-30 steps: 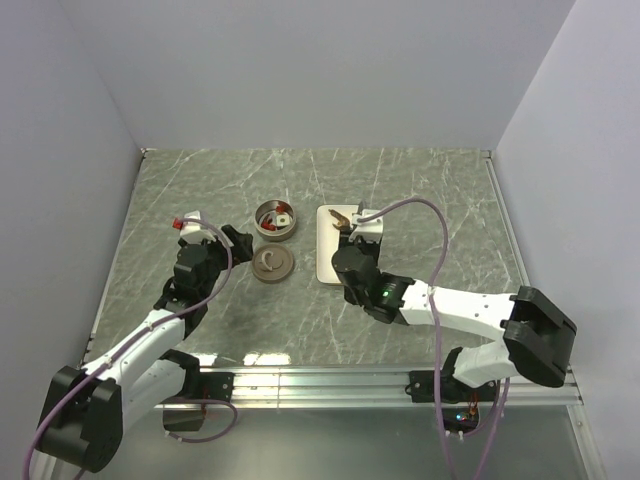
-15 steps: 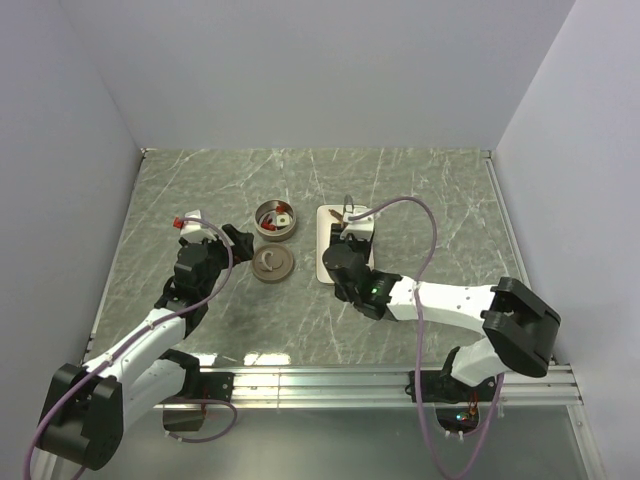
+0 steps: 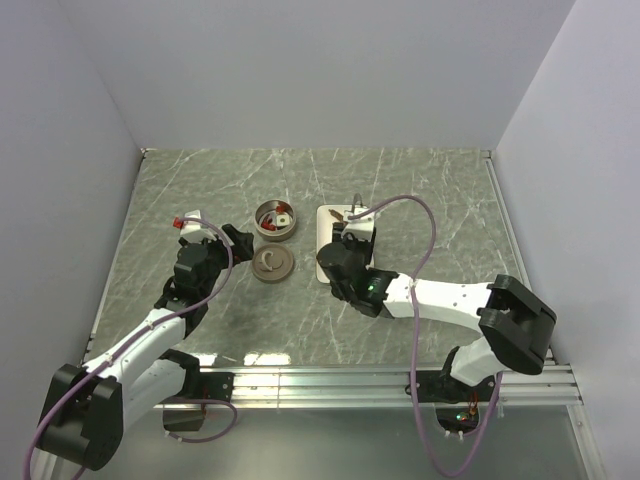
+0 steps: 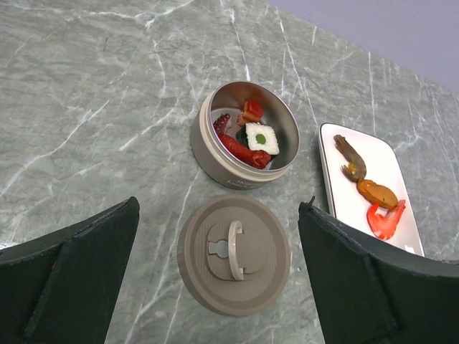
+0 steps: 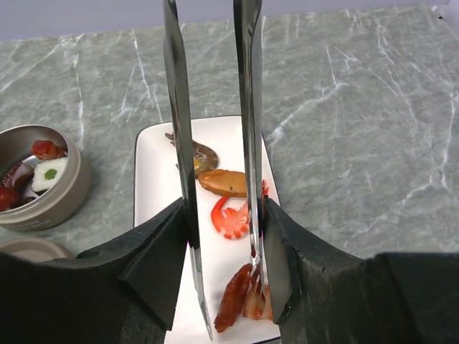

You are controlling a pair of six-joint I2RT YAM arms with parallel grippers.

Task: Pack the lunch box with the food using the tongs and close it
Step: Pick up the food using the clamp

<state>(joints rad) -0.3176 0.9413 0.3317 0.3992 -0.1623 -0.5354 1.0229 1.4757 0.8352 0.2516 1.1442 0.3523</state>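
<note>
Table [image 3: 430,190]: green marble.

Left arm [image 3: 150,325] runs up the left side. The left gripper [image 4: 219,208] sits left of the tin and lid, jaws spread wide and empty.

Right arm [image 3: 450,300] bends in from the right to the near end of the plate. The right gripper [image 5: 224,244] is clamped on the tongs, one slim arm against each pad, with a gap between the two arms.

Plate [image 5: 154,179]: white, rectangular, mid-table, long axis near to far.

Tongs [image 5: 179,143]: dark metal, held steeply. The tips point down at the near end of the plate, either side of a red stick. I can't tell from the wrist view whether the tips touch it or the plate.

Tin [image 4: 215,154]: open, upright, just left of the plate's far end.

Lid [image 4: 233,254]: flat on the table, handle up, just near of the tin.

Food in the tin:
- white cube [image 4: 259,137] with a green dot
- red pieces [image 4: 240,149] beside it

Food on the plate, far to near:
- brown piece [image 5: 199,152]
- orange piece [image 5: 226,183]
- red shrimp [image 5: 228,215]
- red stick [image 5: 233,304], with something pinkish at its right, mostly hidden by the tongs
</note>
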